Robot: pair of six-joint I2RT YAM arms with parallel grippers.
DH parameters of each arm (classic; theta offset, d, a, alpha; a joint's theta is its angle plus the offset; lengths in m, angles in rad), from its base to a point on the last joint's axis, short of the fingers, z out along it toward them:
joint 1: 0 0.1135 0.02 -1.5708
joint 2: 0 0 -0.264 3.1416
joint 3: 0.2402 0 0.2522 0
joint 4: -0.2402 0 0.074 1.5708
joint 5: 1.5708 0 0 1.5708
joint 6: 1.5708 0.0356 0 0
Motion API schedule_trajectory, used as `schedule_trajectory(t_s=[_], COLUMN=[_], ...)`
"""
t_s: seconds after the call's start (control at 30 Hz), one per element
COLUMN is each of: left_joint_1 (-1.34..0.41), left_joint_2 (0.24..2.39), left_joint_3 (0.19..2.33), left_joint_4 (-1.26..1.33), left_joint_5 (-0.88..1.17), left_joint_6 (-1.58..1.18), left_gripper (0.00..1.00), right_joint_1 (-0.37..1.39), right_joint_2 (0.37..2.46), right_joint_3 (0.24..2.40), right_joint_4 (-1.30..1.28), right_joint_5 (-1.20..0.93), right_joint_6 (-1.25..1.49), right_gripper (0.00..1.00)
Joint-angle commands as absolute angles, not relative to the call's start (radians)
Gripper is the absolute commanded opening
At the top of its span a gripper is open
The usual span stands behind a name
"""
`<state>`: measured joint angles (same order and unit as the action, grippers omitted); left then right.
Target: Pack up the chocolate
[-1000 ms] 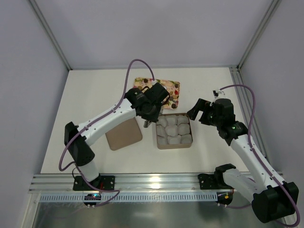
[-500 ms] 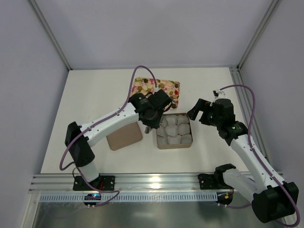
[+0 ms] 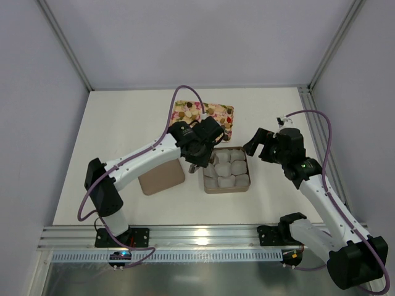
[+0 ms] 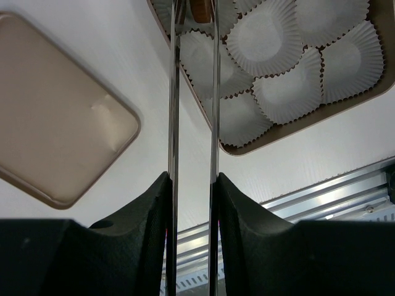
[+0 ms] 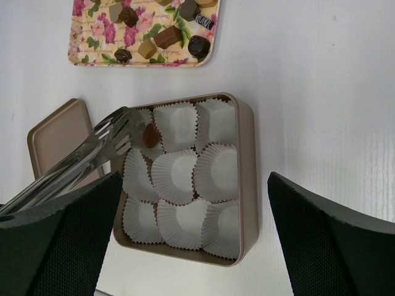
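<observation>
My left gripper (image 3: 199, 148) is easing open on metal tongs (image 3: 192, 163), its fingers on either side of the two blades (image 4: 192, 179). The tong tips (image 5: 120, 129) reach the far-left white paper cup of the tan box (image 5: 247, 154), and a brown chocolate (image 5: 150, 134) sits at the tips in that cup. It shows between the blades in the left wrist view (image 4: 200, 9); I cannot tell if it is still pinched. More chocolates (image 5: 166, 37) lie on the floral tray (image 5: 92, 37). My right gripper (image 5: 194, 179) is open and empty, hovering just right of the box (image 3: 226, 187).
The box's tan lid (image 3: 160, 176) lies flat left of the box. The floral tray (image 3: 222, 114) is just beyond the box. The other paper cups (image 5: 176, 176) hold nothing. A metal rail (image 3: 185, 234) runs along the near edge.
My left gripper has moved the tongs from the tray's near edge down to the box's far-left cup, then held still. The right arm has not moved.
</observation>
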<state>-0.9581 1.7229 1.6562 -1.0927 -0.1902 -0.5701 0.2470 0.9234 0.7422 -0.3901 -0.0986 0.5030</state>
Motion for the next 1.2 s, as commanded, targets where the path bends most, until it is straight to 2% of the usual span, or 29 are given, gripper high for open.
schedule_trajectory(t_s=[0.0, 0.3, 0.6, 0.9, 1.17], left_joint_1=[-0.969, -0.973, -0.969, -0.856, -0.762], left_joint_2=[1.72, 1.692, 1.664, 1.779, 1.946], left_joint_3=[1.672, 1.704, 1.862, 2.034, 2.151], left_joint_4=[-1.066, -1.084, -1.138, -1.195, -1.216], left_joint_5=[-0.199, -0.176, -0.192, -0.261, -0.221], left_joint_6=[-0.581, -0.577, -0.561, -0.499, -0.419], left_gripper=[0.35, 0.34, 0.35, 0.38, 0.4], right_joint_1=[0.25, 0.25, 0.25, 0.252, 0.25], right_joint_2=[0.919, 0.916, 0.917, 0.925, 0.922], right_joint_3=[0.755, 0.753, 0.755, 0.762, 0.765], right_joint_4=[-0.37, -0.364, -0.361, -0.36, -0.368], right_joint_5=[-0.089, -0.092, -0.095, -0.107, -0.109], right_joint_6=[0.509, 0.511, 0.511, 0.508, 0.499], right_gripper=[1.0, 0.99, 1.0, 1.0, 1.0])
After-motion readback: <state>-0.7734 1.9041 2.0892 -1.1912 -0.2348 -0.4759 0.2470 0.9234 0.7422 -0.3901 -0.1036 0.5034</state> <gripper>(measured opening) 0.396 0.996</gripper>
